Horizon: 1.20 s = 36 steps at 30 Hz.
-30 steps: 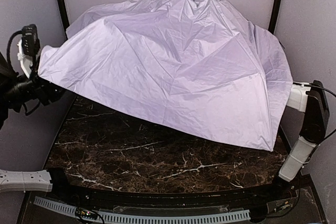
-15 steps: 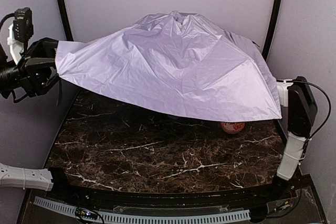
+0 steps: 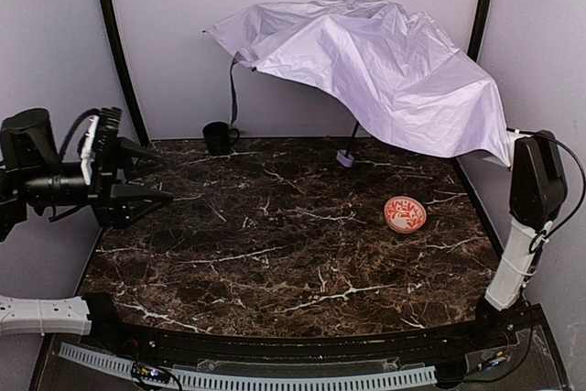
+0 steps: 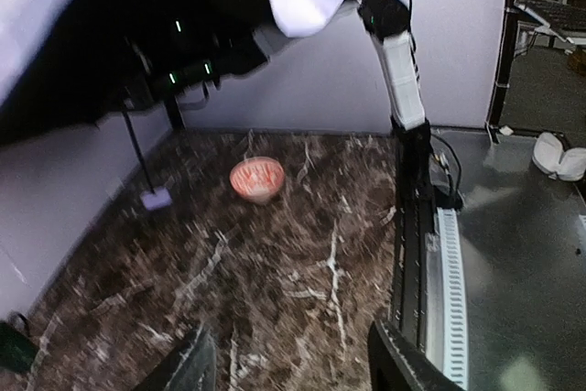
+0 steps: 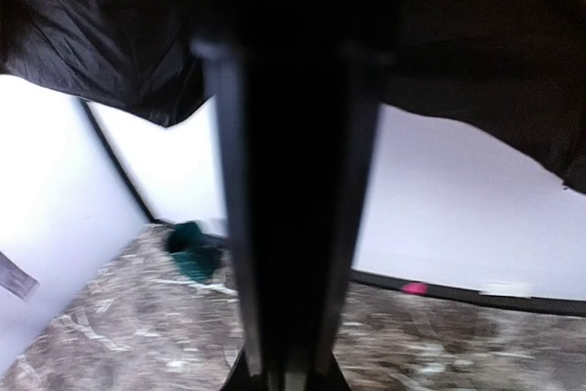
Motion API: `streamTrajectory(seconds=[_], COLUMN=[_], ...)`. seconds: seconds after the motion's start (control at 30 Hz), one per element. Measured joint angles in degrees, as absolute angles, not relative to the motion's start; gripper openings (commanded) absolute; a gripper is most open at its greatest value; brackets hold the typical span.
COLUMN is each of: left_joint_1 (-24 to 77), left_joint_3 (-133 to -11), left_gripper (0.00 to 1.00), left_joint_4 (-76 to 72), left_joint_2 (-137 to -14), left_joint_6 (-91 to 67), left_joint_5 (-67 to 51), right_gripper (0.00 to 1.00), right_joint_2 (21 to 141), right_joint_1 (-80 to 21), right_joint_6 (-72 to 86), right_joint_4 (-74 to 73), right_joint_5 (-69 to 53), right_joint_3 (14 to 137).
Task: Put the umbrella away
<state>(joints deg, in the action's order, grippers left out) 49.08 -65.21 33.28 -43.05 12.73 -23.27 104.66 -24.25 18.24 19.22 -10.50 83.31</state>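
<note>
The umbrella (image 3: 366,61) hangs half-open over the back right of the table, pale lavender fabric on top and black lining (image 4: 110,34) underneath. Its thin shaft runs down to the small handle (image 3: 345,159) hanging above the table, also seen in the left wrist view (image 4: 157,199). My right gripper (image 3: 509,146) is raised at the right edge, shut on the umbrella's shaft; its closed fingers (image 5: 293,226) rise into the black lining. At the left, my left gripper (image 3: 151,173) hovers open and empty, away from the umbrella, with its fingertips (image 4: 403,363) wide apart.
A red-patterned bowl (image 3: 405,214) sits on the dark marble table (image 3: 275,263) at the right, also visible from the left wrist (image 4: 257,178). A dark mug (image 3: 218,137) stands at the back left by the wall. A strap (image 3: 233,89) dangles from the canopy's left tip.
The left gripper let go of the canopy's left edge and dropped back, opening wider. The canopy swung up and to the right with the right gripper, uncovering the bowl and mug.
</note>
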Motion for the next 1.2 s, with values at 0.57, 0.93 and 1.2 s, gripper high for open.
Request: streamTrajectory(seconds=[0.57,0.93,1.2], left_joint_1=[49.15,48.99,47.4], left_joint_3=[-91.72,-78.83,-65.1], left_gripper=[0.88,0.98,0.93], left_joint_4=[20.93,16.38,6.42], left_joint_2=[-65.25,-62.41,-58.81], left_joint_6=[2.83,0.38,-1.04], left_joint_5=[-2.33,-0.62,-3.27], right_gripper=[0.0,0.0,0.0], right_joint_2=[94.61,99.35,106.34], right_joint_1=[-37.1,-52.45,-61.67], right_joint_6=[5.45,2.81,-2.26], right_joint_4=[17.78,24.49,23.11], right_joint_5=[-18.06,-16.25,-12.14], right_joint_3=[75.83,72.01,74.28])
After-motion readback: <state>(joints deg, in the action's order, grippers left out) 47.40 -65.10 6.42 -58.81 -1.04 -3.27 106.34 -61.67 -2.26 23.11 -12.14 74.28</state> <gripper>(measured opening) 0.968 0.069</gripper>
